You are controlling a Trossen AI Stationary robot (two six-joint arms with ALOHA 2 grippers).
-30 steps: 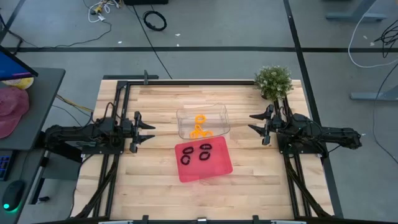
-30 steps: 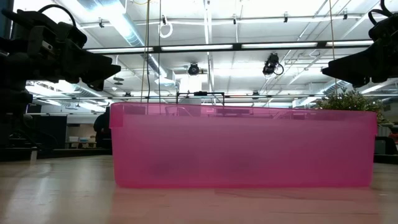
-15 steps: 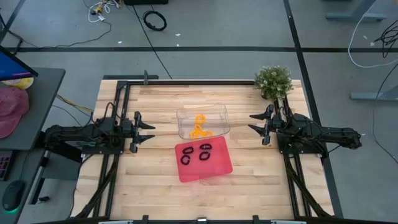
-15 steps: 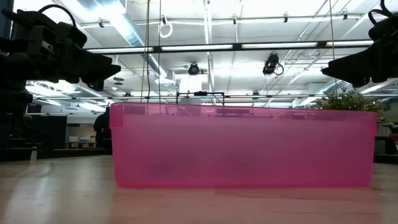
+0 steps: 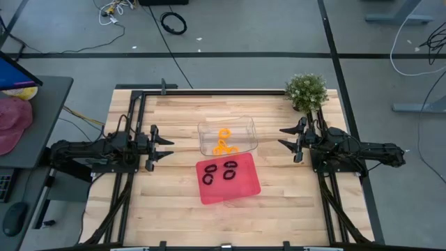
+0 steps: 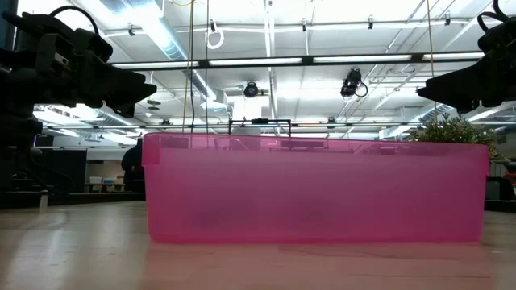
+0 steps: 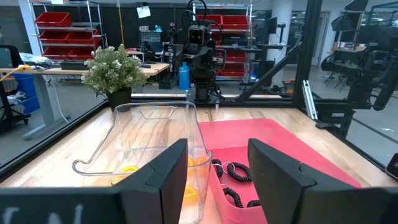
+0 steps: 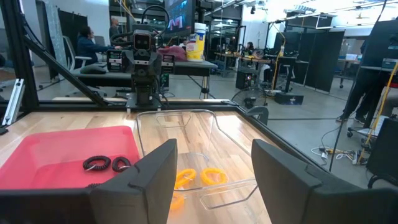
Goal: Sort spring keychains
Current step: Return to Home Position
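Note:
Several black spring keychains [image 5: 220, 171] lie on the floor of the red tray [image 5: 244, 189] near the table's middle. Several orange ones [image 5: 224, 143] lie in the clear tray [image 5: 247, 127] just behind it. My left gripper [image 5: 167, 148] hovers level at the table's left, open, pointing toward the trays. My right gripper [image 5: 283, 137] hovers level at the right, also open. In the left wrist view the black coils [image 7: 232, 172] and the orange ones [image 7: 129, 169] show beyond my left gripper [image 7: 217, 149]. The right wrist view shows black coils [image 8: 97, 163] and orange ones [image 8: 214, 176].
A small potted plant [image 5: 306, 90] stands at the table's far right corner, just behind my right arm. A dark metal frame [image 5: 209, 89] runs along the table's edges. In the low view the red tray's near wall [image 6: 314, 189] fills the middle. Bare wood lies around both trays.

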